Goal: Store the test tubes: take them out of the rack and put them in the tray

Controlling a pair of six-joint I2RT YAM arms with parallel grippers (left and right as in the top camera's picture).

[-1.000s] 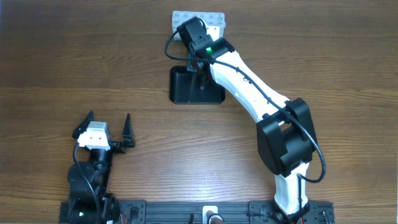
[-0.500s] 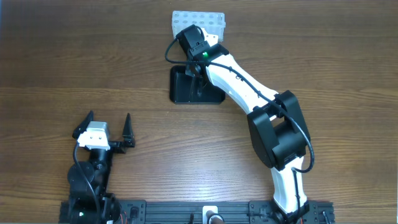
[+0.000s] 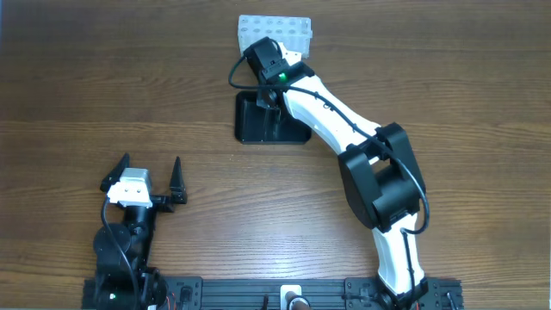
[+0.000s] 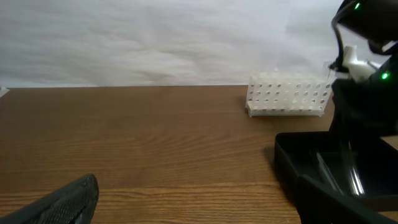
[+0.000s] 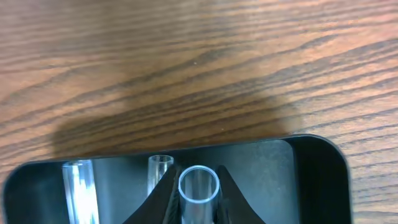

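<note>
Carrying a test tube (image 5: 199,168), the right pincer (image 5: 199,185) is narrow, pinched on the tube's glass just under its open rim, tube roughly upright. The black tray (image 5: 314,162) is directly below the pincer, and the tube hangs inside its outline, nearer the far wall than the middle. Two more tubes (image 5: 78,186) already lie in the tray beside the pincer, one (image 5: 160,165) just next to the fingers. The white rack (image 3: 275,28) is behind the pincer, past the tray's far edge, on the table (image 3: 129,77).

Change: a second ago the right wrist sat higher up toward the rack. It has since pulled back over the tray, with the elbow swung inward. Over the last half second it has moved down toward the tray, so the lowering has begun. Meaning, as I judge it: the tube is out of the rack and lined up for the drop. The next step would be lowering it further or tipping it, then opening. Risk: it lands on the neighbouring tube or drops upright against the wall.

The left pincer (image 3: 151,163) is spread wide, holding nothing, unmoved, well apart from the tray and rack.

Whether the rack has tubes left, I cannot tell.
</note>
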